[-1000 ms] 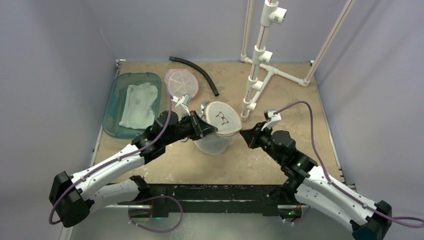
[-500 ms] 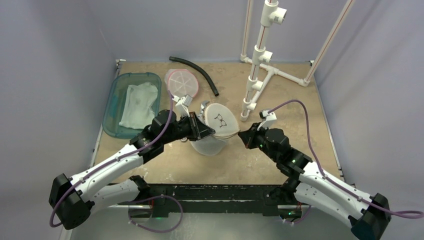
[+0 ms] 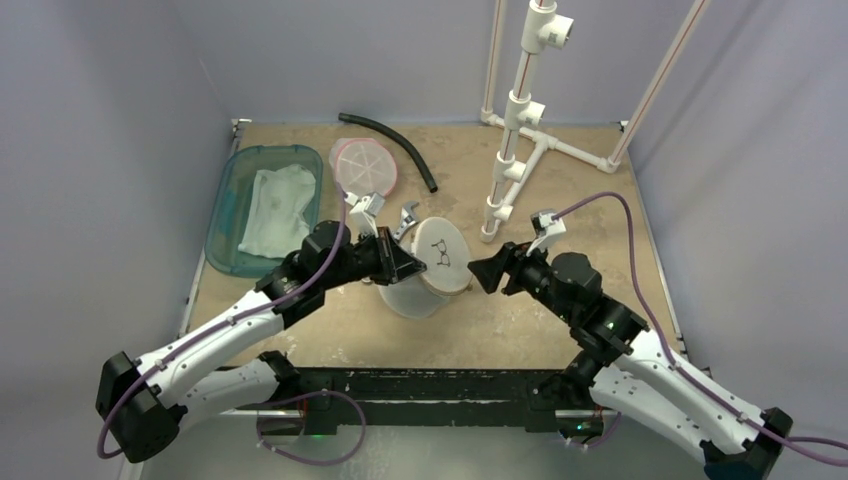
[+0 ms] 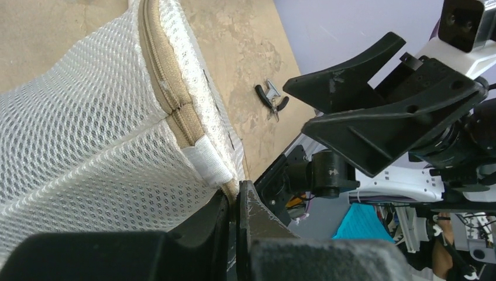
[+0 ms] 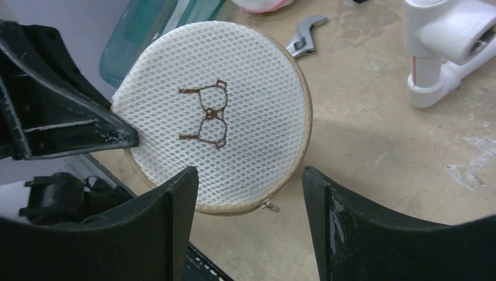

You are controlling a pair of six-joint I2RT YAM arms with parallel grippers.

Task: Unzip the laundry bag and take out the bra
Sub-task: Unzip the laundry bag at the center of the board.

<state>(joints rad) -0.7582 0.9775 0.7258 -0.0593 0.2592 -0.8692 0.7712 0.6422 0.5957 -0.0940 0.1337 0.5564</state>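
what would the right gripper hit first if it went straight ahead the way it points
Most likely the laundry bag: its round zipped end faces the open right gripper, low near the zipper pull. Nothing shows in between, though depth is unclear.

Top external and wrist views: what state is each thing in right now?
laundry bag: zipped shut as far as shows, held at one edge.
left gripper: shut on the laundry bag's edge.
right gripper: open, pointed at the bag.
teal bin: open, white cloth inside.
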